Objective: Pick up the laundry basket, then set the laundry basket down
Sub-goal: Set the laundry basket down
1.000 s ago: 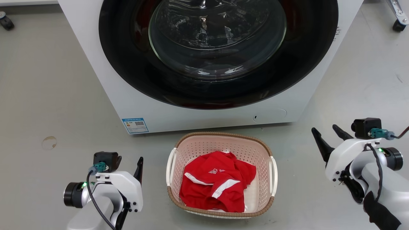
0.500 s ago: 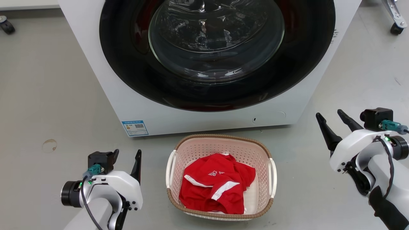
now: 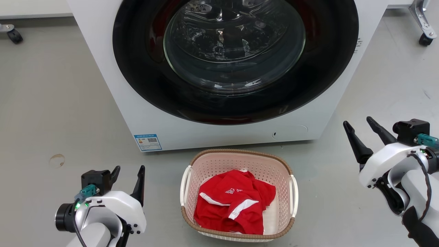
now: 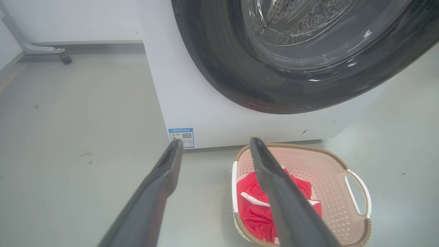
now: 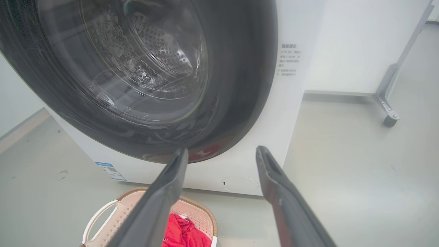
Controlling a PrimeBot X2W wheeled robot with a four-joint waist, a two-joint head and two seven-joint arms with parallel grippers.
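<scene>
The laundry basket (image 3: 236, 161) stands flat on the floor (image 3: 51, 103), just in front of the washing machine (image 3: 205, 133), near the lower edge of its front panel, w/ a red garment (image 3: 233, 202) crumpled inside. Its two white loop handles, one on the L side (image 3: 184, 185) and one on the R side (image 3: 294, 192), are both free; nothing is on them. How far the task is, I cannot decide from here: a basket resting on the floor w/ both arms away from it fits a basket that waits for the lift, and it fits also a basket that is already put back down. So I say only that it is on the floor, not in the air, and no arm has it. The left jaws are wide open, the dark fingers (image 3: 140, 181) spread apart and pointing towards the machine; they hold nothing and touch nothing, and they are beside the basket's L side but clearly apart from it. The right jaws are wide open too, fingers (image 3: 356, 144) spread, empty, no contact w/ anything; they are well apart from the basket's R handle, more towards the machine's R front corner. In the left wrist view the basket (image 4: 329, 185) lies partly behind one finger (image 4: 288, 206), with its left part showing between the two.
</scene>
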